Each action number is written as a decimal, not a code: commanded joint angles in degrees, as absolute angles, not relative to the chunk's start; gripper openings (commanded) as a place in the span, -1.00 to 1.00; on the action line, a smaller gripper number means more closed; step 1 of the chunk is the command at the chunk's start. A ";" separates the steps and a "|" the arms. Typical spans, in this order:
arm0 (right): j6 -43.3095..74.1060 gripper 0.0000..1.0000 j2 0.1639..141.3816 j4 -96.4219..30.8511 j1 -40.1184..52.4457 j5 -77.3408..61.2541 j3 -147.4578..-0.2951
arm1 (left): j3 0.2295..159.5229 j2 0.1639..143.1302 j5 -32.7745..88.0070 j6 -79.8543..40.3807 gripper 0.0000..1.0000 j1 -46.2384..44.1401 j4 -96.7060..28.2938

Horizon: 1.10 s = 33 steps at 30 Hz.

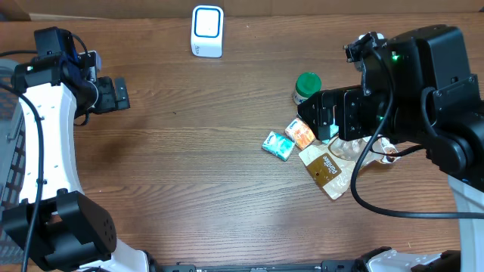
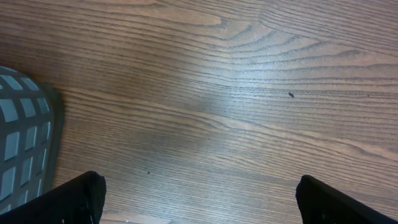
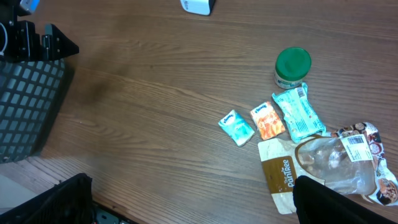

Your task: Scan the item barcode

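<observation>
A grey mesh basket (image 2: 18,146) rests just beside the left end effector (image 1: 119,94); brown wood-grain tabletop (image 2: 217,93) lies directly beneath that end effector.

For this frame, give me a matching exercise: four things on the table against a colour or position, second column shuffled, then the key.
Things:
1. white device
2. jar
3. teal packet
4. brown pouch

Descriptions:
A. leftmost of the grouped items in the overhead view
B. has a green lid
C. stands alone at the far side, apart from the rest
D. lies nearest the front of the group

Pairs: 1-C, 2-B, 3-A, 4-D
</observation>
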<state>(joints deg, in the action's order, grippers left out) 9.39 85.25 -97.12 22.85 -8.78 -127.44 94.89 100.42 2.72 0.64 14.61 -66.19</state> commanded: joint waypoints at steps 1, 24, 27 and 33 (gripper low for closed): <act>8.14 1.00 84.62 -96.97 22.74 -7.92 -126.98 | 95.79 100.40 2.76 1.93 0.99 14.06 -66.11; 7.18 1.00 38.76 -47.72 7.64 1.91 -63.51 | 95.79 100.40 2.76 1.93 0.99 14.06 -66.11; 7.18 1.00 32.05 -36.88 7.64 1.91 -52.64 | 95.79 100.40 2.76 1.93 1.00 14.06 -66.11; 7.18 1.00 20.95 -17.15 7.64 1.91 -32.47 | 95.79 100.40 2.76 1.93 0.99 14.06 -66.11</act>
<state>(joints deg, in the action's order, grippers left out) 7.42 25.58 -23.75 7.90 1.17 -40.29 94.89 100.42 2.72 0.64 14.61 -66.17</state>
